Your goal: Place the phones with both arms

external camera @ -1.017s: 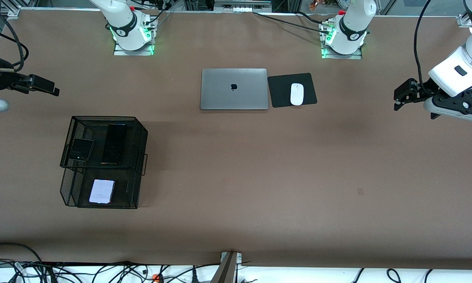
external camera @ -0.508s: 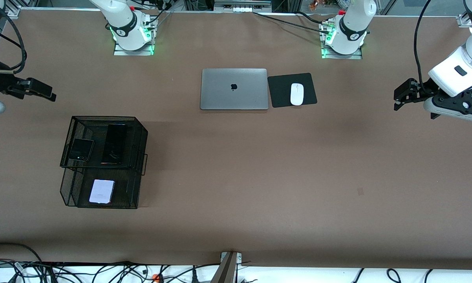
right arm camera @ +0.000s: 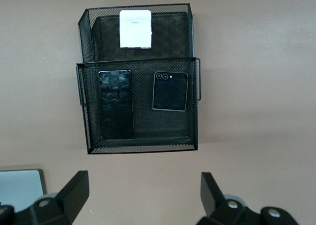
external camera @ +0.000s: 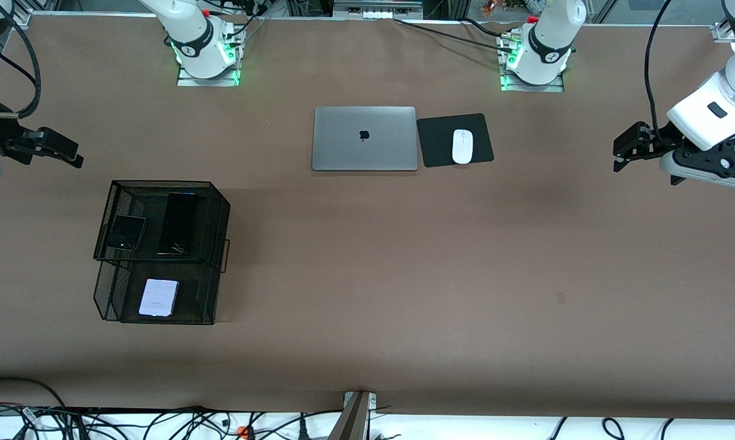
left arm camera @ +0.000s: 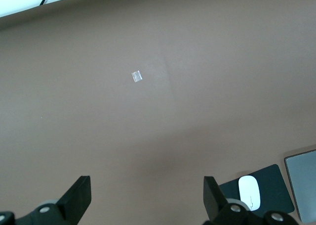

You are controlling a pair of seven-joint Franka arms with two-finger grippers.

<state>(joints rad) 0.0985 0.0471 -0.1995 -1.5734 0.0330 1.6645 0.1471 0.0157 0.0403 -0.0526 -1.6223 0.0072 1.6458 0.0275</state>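
The long slim black phone (external camera: 178, 223), small square black phone (external camera: 126, 232) and pale white phone (external camera: 158, 297) lie in the black wire basket (external camera: 221, 211). The right tool (external camera: 68, 151), fingers apart, is near it. The left tool (external camera: 625, 146), also apart, waits well away.

The two-tier black wire-mesh organiser (external camera: 159, 250) stands toward the right arm's end of the table, near the right gripper (external camera: 68, 151), which hangs open over bare table. In its upper tray lie the small squarish black phone (external camera: 126, 232) and the long slim black phone (external camera: 178, 223) side by side; the small squarish pale lavender-white phone (external camera: 158, 297) lies in the lower tray, nearer the front camera. The closed grey laptop (external camera: 364, 139) lies mid-table just beside the black rectangular mouse pad (external camera: 435, 150), which carries the white computer mouse (external camera: 462, 146). The left gripper (external camera: 625, 150) hangs open over table at the left arm's end, well apart from the pad.
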